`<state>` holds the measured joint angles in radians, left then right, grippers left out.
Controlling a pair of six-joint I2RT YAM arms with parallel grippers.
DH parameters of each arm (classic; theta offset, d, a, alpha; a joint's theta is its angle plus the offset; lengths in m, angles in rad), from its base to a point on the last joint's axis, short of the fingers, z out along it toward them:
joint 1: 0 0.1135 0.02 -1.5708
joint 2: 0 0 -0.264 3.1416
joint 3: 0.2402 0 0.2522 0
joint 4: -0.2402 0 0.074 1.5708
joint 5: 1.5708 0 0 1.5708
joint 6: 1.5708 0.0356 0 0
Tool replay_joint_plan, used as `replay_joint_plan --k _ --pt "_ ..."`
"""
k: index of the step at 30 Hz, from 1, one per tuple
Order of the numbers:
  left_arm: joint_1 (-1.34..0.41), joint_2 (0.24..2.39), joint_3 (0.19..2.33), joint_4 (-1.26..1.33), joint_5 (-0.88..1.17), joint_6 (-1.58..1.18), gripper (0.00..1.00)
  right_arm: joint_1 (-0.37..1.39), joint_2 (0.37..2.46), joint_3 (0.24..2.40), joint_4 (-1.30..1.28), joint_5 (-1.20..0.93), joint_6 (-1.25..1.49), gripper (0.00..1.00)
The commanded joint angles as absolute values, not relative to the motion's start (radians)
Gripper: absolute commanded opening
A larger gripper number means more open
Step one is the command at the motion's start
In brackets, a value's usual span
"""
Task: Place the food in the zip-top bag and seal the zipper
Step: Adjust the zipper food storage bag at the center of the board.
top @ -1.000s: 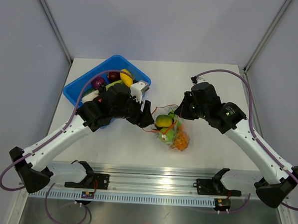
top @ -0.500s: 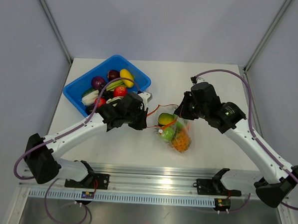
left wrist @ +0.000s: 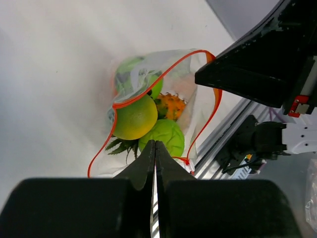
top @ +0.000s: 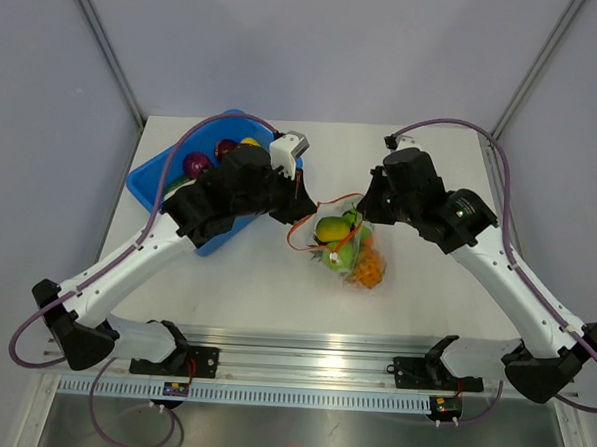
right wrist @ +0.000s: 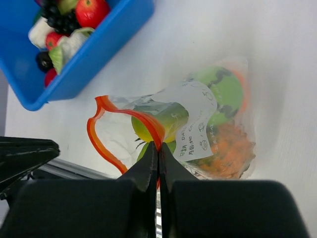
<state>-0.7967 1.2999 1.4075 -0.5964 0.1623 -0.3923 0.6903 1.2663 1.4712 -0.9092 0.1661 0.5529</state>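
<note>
Left tool (left wrist: pixel 155 145) has its fingers pressed flat together, tips at the near rim of the small clear crinkly zip-top bag (top: pixel 349 248); cannot tell if it pinches anything. Right tool (right wrist: pixel 158 146) is clamped on the thin orange-red zipper strip (right wrist: pixel 91 128), just beside the white label (right wrist: pixel 195 121). Bag mouth gapes in a loop. Bag hangs above the white bench (top: pixel 256 271) between both arms. Inside it: yellow-orange round toy fruit (left wrist: pixel 134 118), green toy apple (left wrist: pixel 163 141), spiky orange piece (left wrist: pixel 171 106). Blue rectangular plastic bin (right wrist: pixel 99 54) sits near the left arm, with red and dark toy pieces in it.
</note>
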Motion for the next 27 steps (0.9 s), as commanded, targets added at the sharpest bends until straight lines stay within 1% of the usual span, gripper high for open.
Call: replay_joint_plan --k 1,3,5,7,9,12,20,27 --pt "-0.796 1.275 1.433 -0.563 0.177 -0.385 0.00 0.696 1.236 1.601 -0.894 0.219 0.497 0.00" --pt "-0.795 1.284 1.402 -0.574 0.140 -0.388 0.00 0.696 1.238 1.582 -0.893 0.215 0.502 0.00" --pt "-0.793 1.295 1.355 -0.575 0.103 -0.396 0.36 0.696 1.246 1.560 -0.891 0.212 0.505 0.00" --pt "-0.792 1.313 1.324 -0.564 0.052 -0.416 0.65 0.696 1.246 1.528 -0.881 0.199 0.515 0.00" --pt "-0.790 1.322 1.286 -0.568 0.025 -0.432 0.76 0.696 1.239 1.494 -0.858 0.183 0.526 0.00" --pt "-0.788 1.304 1.227 -0.551 0.014 -0.443 0.78 0.696 1.241 1.470 -0.854 0.178 0.535 0.00" --pt "-0.788 1.270 1.102 -0.523 0.029 -0.477 0.77 0.696 1.238 1.430 -0.835 0.160 0.552 0.00" --pt "-0.790 1.270 1.011 -0.453 0.103 -0.529 0.70 0.696 1.238 1.424 -0.831 0.161 0.560 0.00"
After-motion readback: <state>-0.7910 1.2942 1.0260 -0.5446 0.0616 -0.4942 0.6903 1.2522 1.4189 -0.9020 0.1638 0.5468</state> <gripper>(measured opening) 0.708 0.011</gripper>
